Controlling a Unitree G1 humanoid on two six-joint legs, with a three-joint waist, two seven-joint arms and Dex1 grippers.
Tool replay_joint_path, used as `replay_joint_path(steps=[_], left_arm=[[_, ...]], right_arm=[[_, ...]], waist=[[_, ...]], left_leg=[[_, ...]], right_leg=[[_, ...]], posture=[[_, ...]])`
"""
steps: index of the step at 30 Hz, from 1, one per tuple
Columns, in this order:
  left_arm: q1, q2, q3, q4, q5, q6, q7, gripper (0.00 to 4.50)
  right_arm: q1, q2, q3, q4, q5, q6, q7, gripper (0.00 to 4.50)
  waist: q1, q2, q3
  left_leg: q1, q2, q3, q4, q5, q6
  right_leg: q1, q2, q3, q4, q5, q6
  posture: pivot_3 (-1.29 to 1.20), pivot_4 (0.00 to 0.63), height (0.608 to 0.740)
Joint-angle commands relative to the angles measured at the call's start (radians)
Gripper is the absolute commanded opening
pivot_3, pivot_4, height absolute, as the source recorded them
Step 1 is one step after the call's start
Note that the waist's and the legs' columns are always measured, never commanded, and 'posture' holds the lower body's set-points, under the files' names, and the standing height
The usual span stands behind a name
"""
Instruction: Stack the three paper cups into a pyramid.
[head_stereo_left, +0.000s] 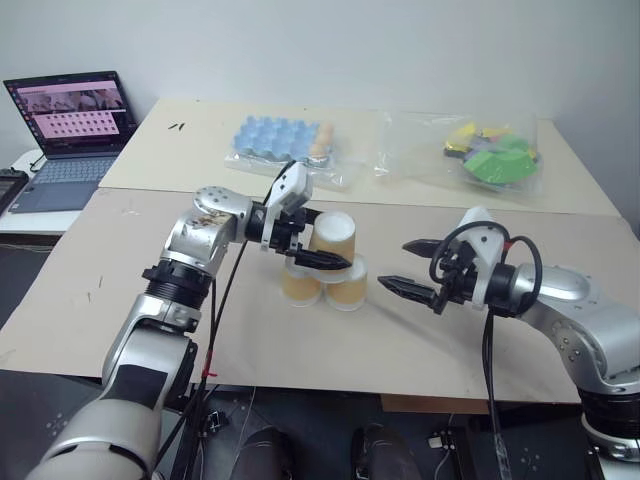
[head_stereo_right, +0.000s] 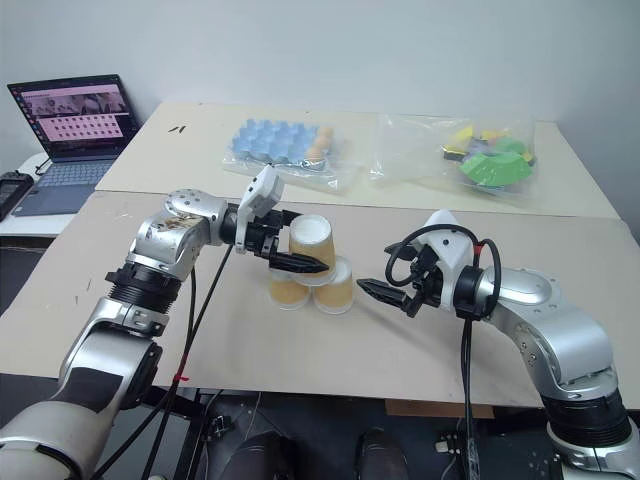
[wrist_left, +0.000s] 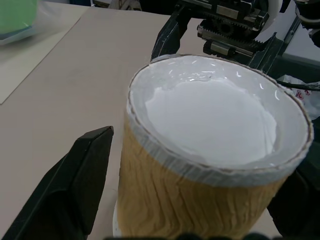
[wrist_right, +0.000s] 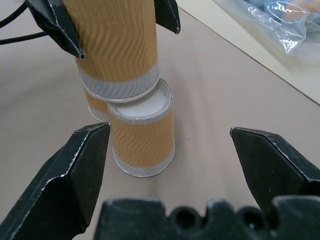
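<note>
Three paper cups (head_stereo_left: 325, 262) near the middle of the tan surface (head_stereo_left: 120, 290), all upside down, white bottoms up: two side by side and touching, the third (head_stereo_left: 333, 232) sitting on top across the pair, so the pyramid looks built. Top cup seems slightly toward the robot's right of the seam between the two lower ones; cannot tell how squarely it rests.

Left end effector (head_stereo_left: 303, 240) straddling the top cup, one black finger (wrist_left: 75, 185) visibly clear of the ribbed wall, the other side hidden behind the cup; reads as spread apart and letting go, not squeezing. Right end effector (head_stereo_left: 412, 268) just beside the lower pair, fingers wide, holding nothing, pointed at the nearer bottom cup (wrist_right: 142, 135).

Likely very light and thin-walled: easily crushed by a firm pinch, easily knocked by a brushing finger. Corrugated tan sleeve should give decent friction; smooth white band at the rim probably slicker. Best hold judged to be across the ribbed mid-wall, two fingers on opposite sides, gentle pressure only. Rolled rim and recessed base stiffen the ends, so less give there. Any pull-away better taken straight out and up, since a sideways nudge could topple the stack.
</note>
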Motion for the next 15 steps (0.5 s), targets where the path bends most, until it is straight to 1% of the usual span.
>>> replay_joint_path(steps=[1, 4, 10, 15], left_arm=[[-0.029, -0.004, 0.052, -0.038, -0.03, 0.007, 0.025, 4.35], [-0.028, 0.009, 0.075, -0.076, -0.044, 0.03, 0.041, 4.35], [-0.005, 0.047, 0.116, -0.215, -0.095, 0.122, 0.072, 4.35], [0.028, 0.094, 0.168, -0.341, -0.138, 0.192, 0.129, 4.35]], right_arm=[[-0.003, -0.006, -0.035, -0.031, 0.015, -0.009, 0.001, 4.5], [-0.007, -0.005, -0.029, -0.026, 0.013, -0.013, 0.004, 4.5], [-0.025, -0.004, -0.022, -0.008, 0.012, -0.019, 0.019, 4.5], [-0.053, 0.008, 0.001, 0.022, 0.001, -0.034, 0.037, 4.5]], waist=[[0.0, 0.0, 0.0], [0.0, 0.0, 0.0], [0.0, 0.0, 0.0], [0.0, 0.0, 0.0]], left_leg=[[0.0, 0.0, 0.0, 0.0, 0.0, 0.0], [-0.001, 0.0, -0.001, 0.0, 0.0, 0.0], [-0.001, 0.001, -0.001, 0.001, 0.0, 0.0], [-0.001, 0.002, -0.001, 0.001, 0.0, 0.0]], right_leg=[[0.0, 0.0, 0.0, 0.0, 0.0, 0.0], [0.0, 0.0, 0.0, 0.0, 0.0, 0.0], [0.0, 0.0, -0.001, 0.0, 0.0, 0.0], [0.0, 0.0, -0.001, 0.0, 0.0, 0.0]], posture=[[0.0, 0.15, 0.712], [0.0, 0.15, 0.712], [0.0, 0.15, 0.712], [0.0, 0.15, 0.712]])
